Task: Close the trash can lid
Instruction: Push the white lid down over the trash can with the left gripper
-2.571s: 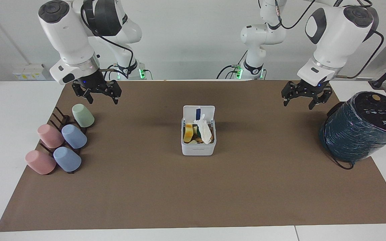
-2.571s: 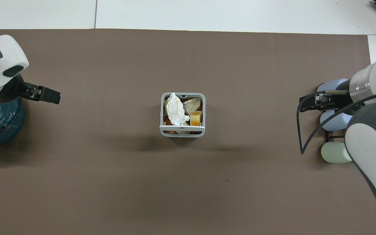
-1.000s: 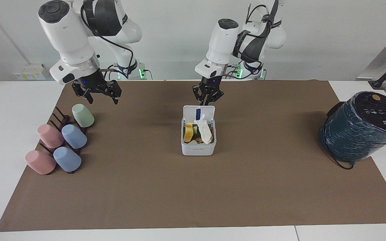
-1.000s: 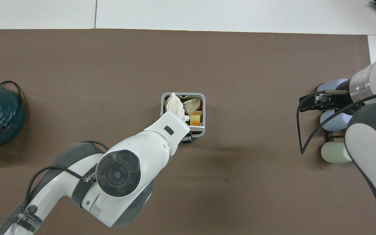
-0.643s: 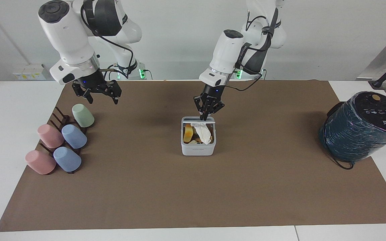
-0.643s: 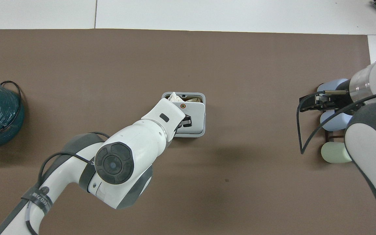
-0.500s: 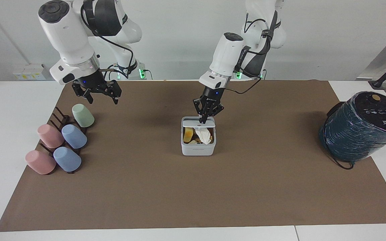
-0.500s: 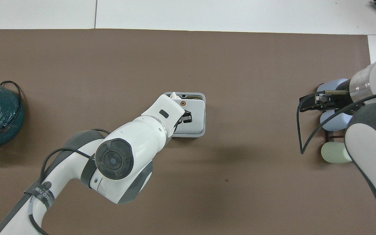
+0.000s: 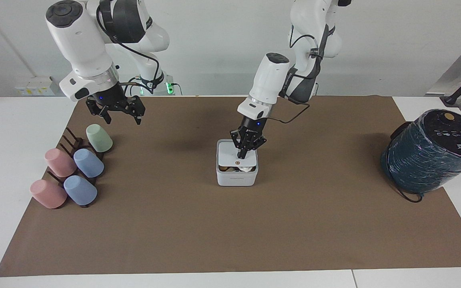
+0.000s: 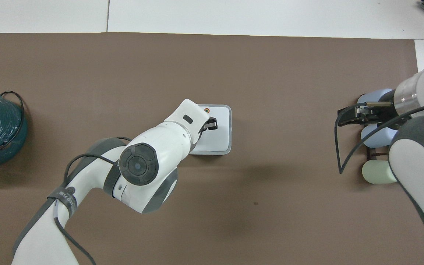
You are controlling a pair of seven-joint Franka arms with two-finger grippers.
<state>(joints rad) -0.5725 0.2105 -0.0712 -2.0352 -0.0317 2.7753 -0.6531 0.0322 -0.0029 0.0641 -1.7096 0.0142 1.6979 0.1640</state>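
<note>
The small white trash can (image 9: 236, 179) stands in the middle of the brown mat; it also shows in the overhead view (image 10: 229, 148). Its lid (image 9: 229, 153) lies almost flat on top, orange dot (image 9: 237, 163) up, with a thin gap at the edge farther from the robots where some contents still show. In the overhead view the lid (image 10: 219, 137) covers the opening. My left gripper (image 9: 241, 155) is nearly shut, its tips pressing down on the lid, also seen from overhead (image 10: 212, 125). My right gripper (image 9: 121, 117) waits open in the air over the cup rack.
A dark rack with several pastel cups (image 9: 88, 163) lies at the right arm's end of the mat. A large dark teal wrapped cylinder (image 9: 430, 154) with a cable stands at the left arm's end.
My left arm swung from over the teal cylinder to the trash can and pushed the upright lid down until it lies nearly flat. The right arm has not moved.
</note>
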